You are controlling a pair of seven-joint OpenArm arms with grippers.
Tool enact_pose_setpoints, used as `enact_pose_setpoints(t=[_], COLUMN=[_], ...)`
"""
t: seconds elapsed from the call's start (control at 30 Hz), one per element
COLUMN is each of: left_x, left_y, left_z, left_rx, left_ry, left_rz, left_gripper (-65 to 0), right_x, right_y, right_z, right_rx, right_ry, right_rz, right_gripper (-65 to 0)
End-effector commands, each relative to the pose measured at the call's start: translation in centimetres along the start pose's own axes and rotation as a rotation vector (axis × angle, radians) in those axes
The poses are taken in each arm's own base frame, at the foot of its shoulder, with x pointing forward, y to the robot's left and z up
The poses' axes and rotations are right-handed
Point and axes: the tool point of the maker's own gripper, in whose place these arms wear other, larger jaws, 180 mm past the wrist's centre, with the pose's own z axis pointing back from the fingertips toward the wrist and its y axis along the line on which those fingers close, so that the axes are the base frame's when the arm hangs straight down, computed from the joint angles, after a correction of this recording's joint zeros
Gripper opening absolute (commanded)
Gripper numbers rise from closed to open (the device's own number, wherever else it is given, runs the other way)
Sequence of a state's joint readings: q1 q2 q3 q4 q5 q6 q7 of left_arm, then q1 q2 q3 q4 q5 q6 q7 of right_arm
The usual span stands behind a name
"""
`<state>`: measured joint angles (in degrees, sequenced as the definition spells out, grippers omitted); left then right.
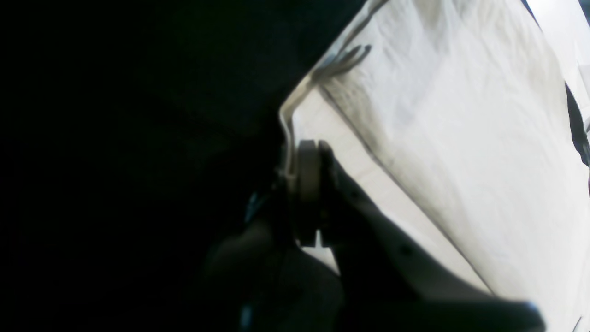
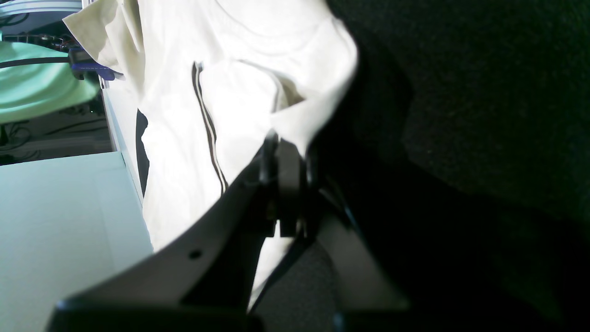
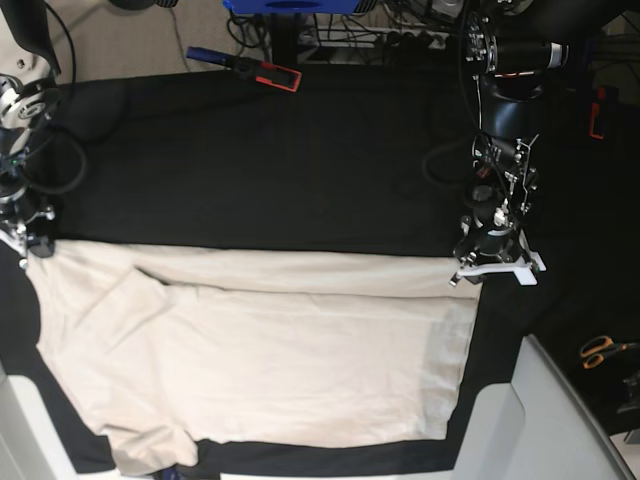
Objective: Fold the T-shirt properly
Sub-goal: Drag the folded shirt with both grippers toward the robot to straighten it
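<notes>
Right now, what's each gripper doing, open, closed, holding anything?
Left gripper: closed, pinching the hem edge of the T-shirt.
Right gripper: closed, pinching the shirt's edge at its other end.

The T-shirt [image 3: 270, 350] is plain cream, without print. The table cloth [image 3: 280, 160] beneath is black. Orange-handled scissors [image 3: 600, 350] lie at the frame's right edge.

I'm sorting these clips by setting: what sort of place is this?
Probably a robotics lab bench, not a home. A T-shirt lies on a black table cloth, cables crowd the far edge, and a clamp and scissors lie near the edges.
</notes>
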<state>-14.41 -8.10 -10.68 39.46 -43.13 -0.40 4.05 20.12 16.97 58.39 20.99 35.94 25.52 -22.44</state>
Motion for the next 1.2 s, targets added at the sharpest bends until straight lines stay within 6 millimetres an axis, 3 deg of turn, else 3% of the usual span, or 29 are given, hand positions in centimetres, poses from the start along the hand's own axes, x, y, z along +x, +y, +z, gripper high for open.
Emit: enact_pose_setpoints(t=[0.0, 0.33, 0.57, 0.63, 0.7, 0.87, 0.97, 1.17], left_x=[-0.9, -1.4, -3.1, -3.4, -4.1, -3.7, -4.5, -3.4], left_y=[0.3, 0.3, 0.7, 1.0, 1.8, 2.1, 1.9, 2.5], left_z=[0.0, 0.0, 0.4, 0.5, 0.9, 2.4, 3.5, 5.2], left_rx=[0.022, 0.023, 0.027, 0.031, 0.042, 0.013, -0.008, -0.028], left_ry=[0.053, 0.064, 0.164, 0.171, 0.182, 0.150, 0.199, 0.188], left_rz=[-0.002, 0.004, -0.001, -0.003, -0.006, -0.038, -0.053, -0.103], left_gripper=[-64.0, -65.0, -65.0, -65.0, -65.0, -65.0, -65.0, -65.0], right_x=[1.5, 1.5, 1.6, 2.5, 2.9, 4.5, 4.4, 3.9], right_y=[0.4, 0.4, -0.1, -0.3, -1.1, -1.4, -2.0, -3.5], right_z=[0.1, 0.1, 0.5, 0.8, 1.2, 1.9, 2.1, 2.8], right_rx=[0.006, 0.006, -0.003, -0.009, -0.024, -0.034, -0.046, -0.076], right_ry=[-0.030, -0.030, -0.031, -0.043, -0.046, -0.066, -0.061, -0.049], right_rz=[0.007, 0.007, 0.016, 0.023, 0.030, 0.047, 0.054, 0.060], right_gripper=[-64.8, -64.8, -64.8, -64.8, -64.8, -64.8, -64.8, -64.8])
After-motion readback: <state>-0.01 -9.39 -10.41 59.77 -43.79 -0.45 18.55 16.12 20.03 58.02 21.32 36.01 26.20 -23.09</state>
